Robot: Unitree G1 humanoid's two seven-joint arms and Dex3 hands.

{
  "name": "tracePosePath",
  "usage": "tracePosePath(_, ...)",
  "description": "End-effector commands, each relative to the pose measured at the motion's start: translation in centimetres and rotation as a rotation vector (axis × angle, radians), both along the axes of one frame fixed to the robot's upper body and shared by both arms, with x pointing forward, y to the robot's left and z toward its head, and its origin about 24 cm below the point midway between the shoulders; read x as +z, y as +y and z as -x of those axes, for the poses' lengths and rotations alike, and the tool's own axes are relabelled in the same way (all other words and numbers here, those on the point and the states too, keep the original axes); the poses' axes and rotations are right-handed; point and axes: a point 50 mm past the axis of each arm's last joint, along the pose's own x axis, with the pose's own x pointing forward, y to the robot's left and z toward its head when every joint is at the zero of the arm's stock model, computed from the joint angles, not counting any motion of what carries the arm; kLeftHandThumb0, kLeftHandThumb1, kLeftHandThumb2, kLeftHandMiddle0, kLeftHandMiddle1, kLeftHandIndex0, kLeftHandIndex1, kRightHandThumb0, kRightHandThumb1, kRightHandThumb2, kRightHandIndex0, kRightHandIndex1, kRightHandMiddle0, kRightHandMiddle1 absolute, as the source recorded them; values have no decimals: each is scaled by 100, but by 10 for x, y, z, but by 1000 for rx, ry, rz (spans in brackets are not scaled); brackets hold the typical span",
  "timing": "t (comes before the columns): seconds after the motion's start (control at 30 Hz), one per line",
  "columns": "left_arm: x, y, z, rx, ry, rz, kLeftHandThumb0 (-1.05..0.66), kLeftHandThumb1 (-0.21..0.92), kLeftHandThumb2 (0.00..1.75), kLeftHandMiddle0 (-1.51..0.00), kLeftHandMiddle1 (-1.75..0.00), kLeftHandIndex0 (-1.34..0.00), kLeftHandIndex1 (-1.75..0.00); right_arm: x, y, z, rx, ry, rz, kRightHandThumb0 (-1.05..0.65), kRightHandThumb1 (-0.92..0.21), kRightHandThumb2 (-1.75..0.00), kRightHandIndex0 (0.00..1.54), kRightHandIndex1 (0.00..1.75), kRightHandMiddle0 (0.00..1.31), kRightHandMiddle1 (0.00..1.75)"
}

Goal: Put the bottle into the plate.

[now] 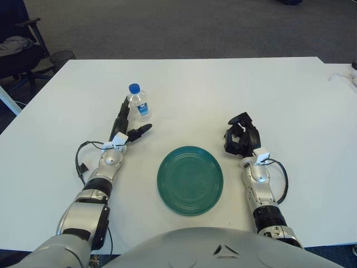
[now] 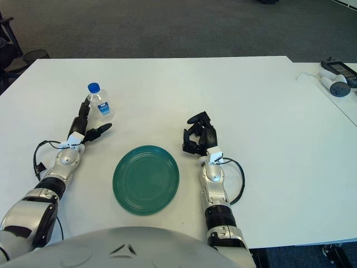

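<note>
A small clear bottle with a blue cap and blue label stands upright on the white table, left of centre. My left hand is open just in front of it, fingers stretched along the bottle's left side and thumb reaching toward its right, not closed on it. A dark green plate lies at the front centre, bare. My right hand shows to the right of the plate with its fingers curled, holding nothing.
An office chair and a bin are on the floor beyond the table's left corner. A second table at the right carries small devices. A cable loops beside my left wrist.
</note>
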Motion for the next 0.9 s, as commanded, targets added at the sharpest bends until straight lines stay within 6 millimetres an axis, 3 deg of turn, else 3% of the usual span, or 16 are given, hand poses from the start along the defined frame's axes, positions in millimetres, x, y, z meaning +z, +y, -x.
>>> tracePosePath(0.0,-33,-16,14,-37,207,4,-105,92,7,0,0,0,0,-76,-13,66,-81,388,-40,-1,-40,-123,58,175,31,170)
tracePosePath(0.4,-31,-26,4,2,214,51,-105,91,9,0,0,0,0,-77,-13,68,-85,392,-42,-1,-41,-122,57,174,29,173)
tracePosePath(0.87,-31,-20,2,69,228,176,-105,87,5,0,0,0,0,-79,-13,69,-89,408,-50,-1,-41,-122,58,173,29,174)
